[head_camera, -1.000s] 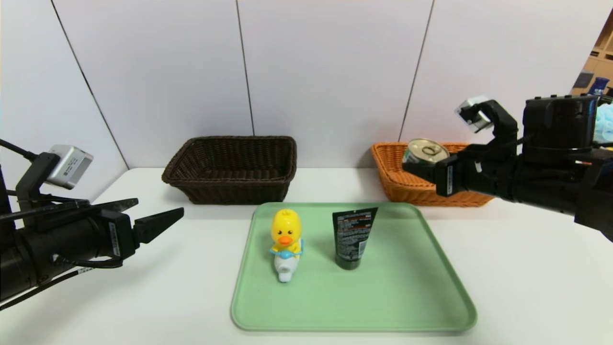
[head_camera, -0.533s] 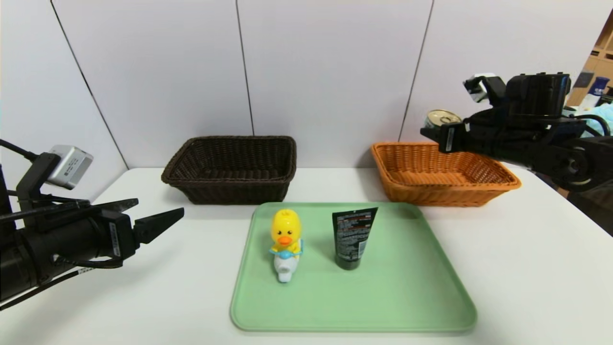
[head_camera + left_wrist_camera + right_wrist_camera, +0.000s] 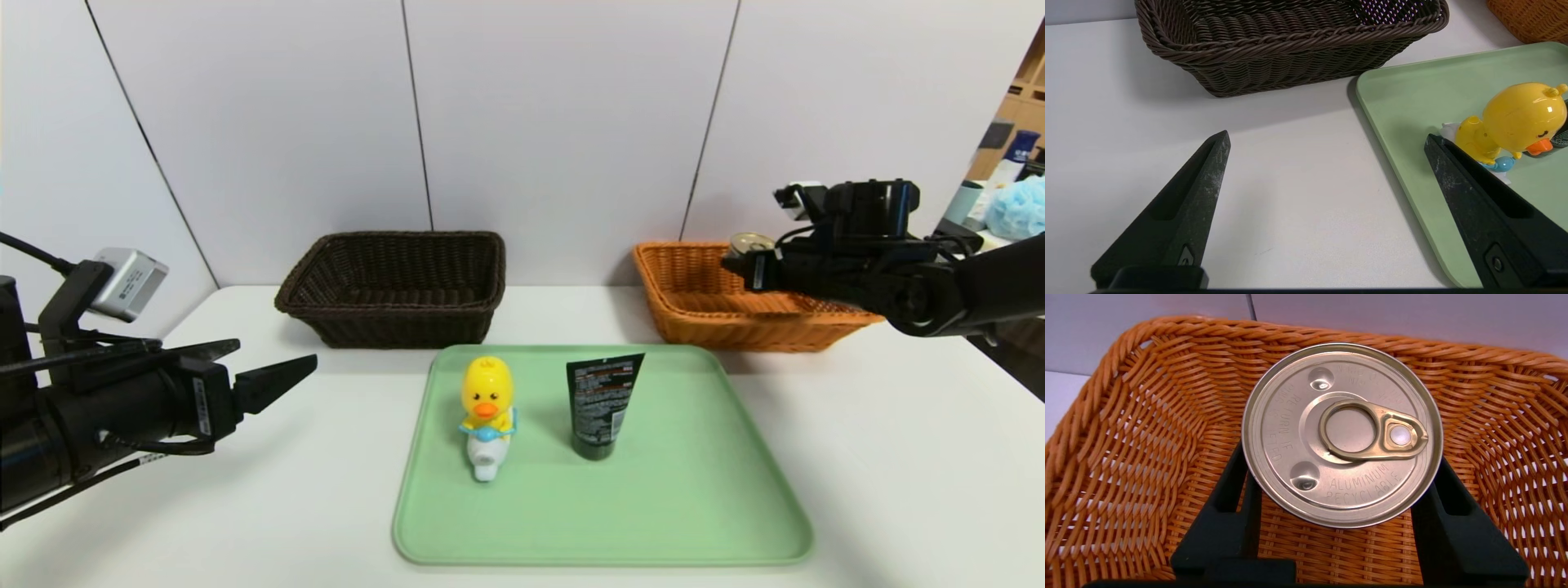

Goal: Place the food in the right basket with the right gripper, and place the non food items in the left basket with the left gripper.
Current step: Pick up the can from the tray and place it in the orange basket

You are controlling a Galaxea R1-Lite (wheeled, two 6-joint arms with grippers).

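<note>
1. Gripping the tin can (image 3: 751, 242) between its two black fingers, the right gripper (image 3: 735, 260) hung over the orange basket (image 3: 735, 333), toward the back of the table (image 3: 277, 514). From where I stood, the fingers were closed on opposite sides of the can.
2. The can was upright, its metal lid and gold pull ring facing up. It was above the basket's woven floor, inside the line of the rim as the right wrist view showed it; I could not tell how far down it reached.
3. Off at the robot's left side, the left gripper (image 3: 276, 352) hovered over the white table with its fingers spread wide and nothing between them. It was apart from both the tray and the dark brown basket (image 3: 400, 328).
4. The yellow toy duck (image 3: 488, 384) was upright on the green tray (image 3: 678, 523), its orange beak toward the robot and its white-and-blue base beneath it.
5. The black tube (image 3: 602, 400) stood on that same tray, cap down, to the right of the duck and apart from it.
6. Both baskets sat behind the tray, the dark one to the left and the orange one to the right, well apart, before a pale wall (image 3: 563, 122).
</note>
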